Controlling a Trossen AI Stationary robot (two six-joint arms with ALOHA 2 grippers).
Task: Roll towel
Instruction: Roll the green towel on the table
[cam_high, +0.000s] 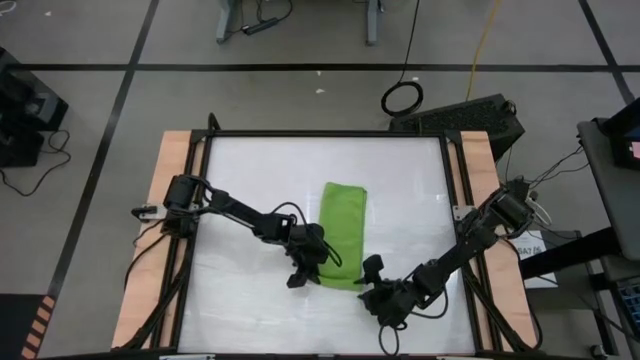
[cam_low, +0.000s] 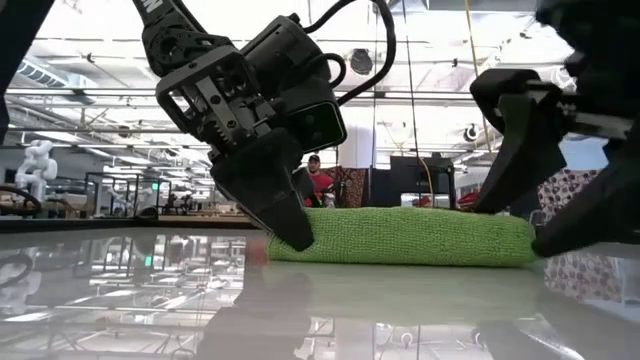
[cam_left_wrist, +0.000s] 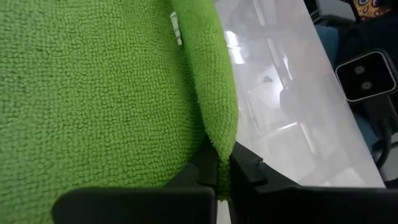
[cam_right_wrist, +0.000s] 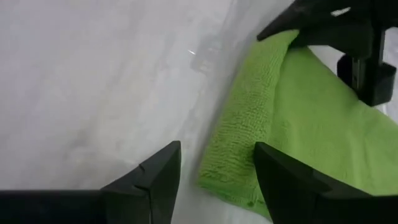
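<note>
Left pincer (cam_low: 290, 225) pinching towel (cam_low: 410, 236) end; right pincer (cam_low: 545, 190) spread at same end.

Towel (cam_left_wrist: 106, 93) edges beyond left wrist view; left tool's (cam_left_wrist: 222, 174) base cropped

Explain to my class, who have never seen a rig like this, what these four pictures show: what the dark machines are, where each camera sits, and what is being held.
Two dark robot arms work at a white table. One camera looks straight down, one looks level across the tabletop, and one rides on each wrist. A folded lime-green towel lies flat on the table. The left gripper is shut on the towel's near edge. The right gripper is open at the same end, its fingers either side of the towel's corner, holding nothing.
</note>
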